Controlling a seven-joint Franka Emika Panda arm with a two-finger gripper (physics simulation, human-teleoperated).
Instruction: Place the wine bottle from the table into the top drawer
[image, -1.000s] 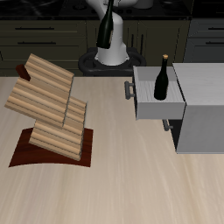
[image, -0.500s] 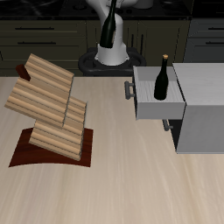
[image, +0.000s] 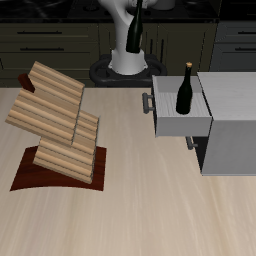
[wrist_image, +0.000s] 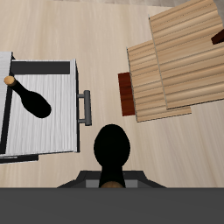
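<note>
My gripper (image: 139, 5) is shut on the neck of the wine bottle (image: 134, 31), a slim near-black bottle that hangs high above the table's back edge, in front of the robot base. In the wrist view the bottle (wrist_image: 112, 149) fills the space right under the gripper (wrist_image: 112, 181). The top drawer (image: 178, 125) is pulled open from the grey cabinet (image: 232, 135), with its dark bar handle (image: 148, 103) facing the table's middle. A look-alike bottle (image: 185, 90) stands inside it. The wrist view also shows the drawer (wrist_image: 54, 122) and that bottle (wrist_image: 31, 101).
A stacked slanted wooden rack (image: 58, 120) on a dark brown base stands on the beige table (image: 140, 210), across from the cabinet; it also shows in the wrist view (wrist_image: 179, 61). The robot's white base (image: 128, 64) is at the back.
The gripper has carried the held bottle sideways towards the cabinet and drawer. The bottle in the drawer and the rack have not moved.
</note>
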